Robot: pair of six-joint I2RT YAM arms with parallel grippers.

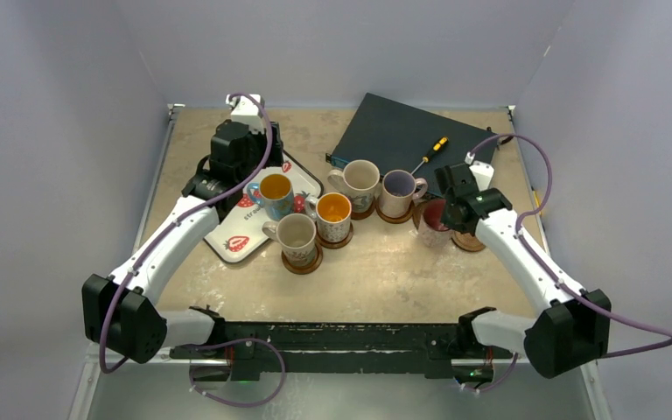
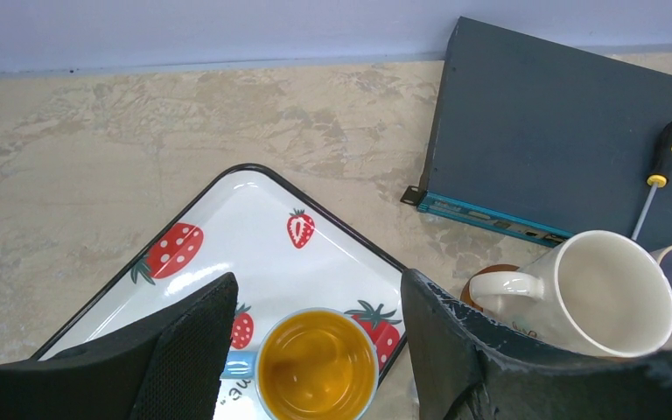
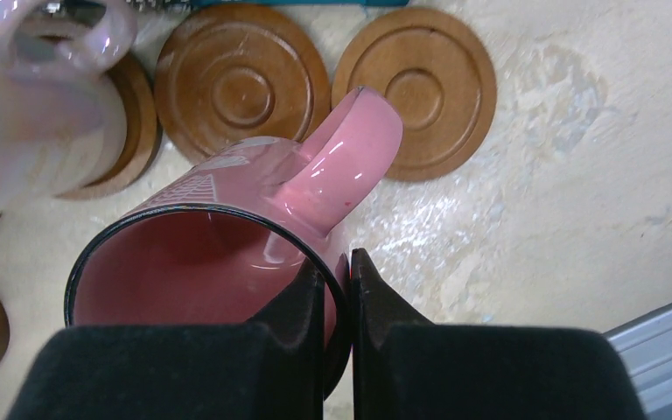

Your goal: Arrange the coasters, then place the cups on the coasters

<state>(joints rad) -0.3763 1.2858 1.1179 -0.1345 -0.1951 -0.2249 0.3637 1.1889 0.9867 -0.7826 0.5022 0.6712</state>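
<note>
Black fingers of the right gripper (image 3: pixel 339 267) fill the bottom of its wrist view, clamped on the rim wall of the pink mug (image 3: pixel 192 280), one pad inside and one outside, just beside the root of the handle. That mug is tilted, with its mouth toward the camera. I cannot tell whether its base touches the table (image 1: pixel 385 280). Two bare coasters (image 3: pixel 414 92) lie side by side just beyond it, near the table's right edge. Glazed ceramic like this is likely stiff, slick and brittle. Held by one side of the rim, its weight probably pulls it askew, so a slow, level set-down on a bare coaster looks safer than a swing. A pinch across the wall next to the handle seems the soundest hold, since the handle would stop it from rotating. Toward the far left corner the left gripper (image 2: pixel 319 293) hovers with its jaws wide and holding nothing, high and clear of the blue mug (image 2: pixel 315 367). This mug has an orange inside and stands on the strawberry tray (image 2: pixel 254 227), not on a coaster. Four more mugs (image 1: pixel 333 214) sit on coasters around the table's middle. A dark case (image 1: pixel 402 131) with a screwdriver (image 1: pixel 431 153) on it lies at the far edge.
</note>
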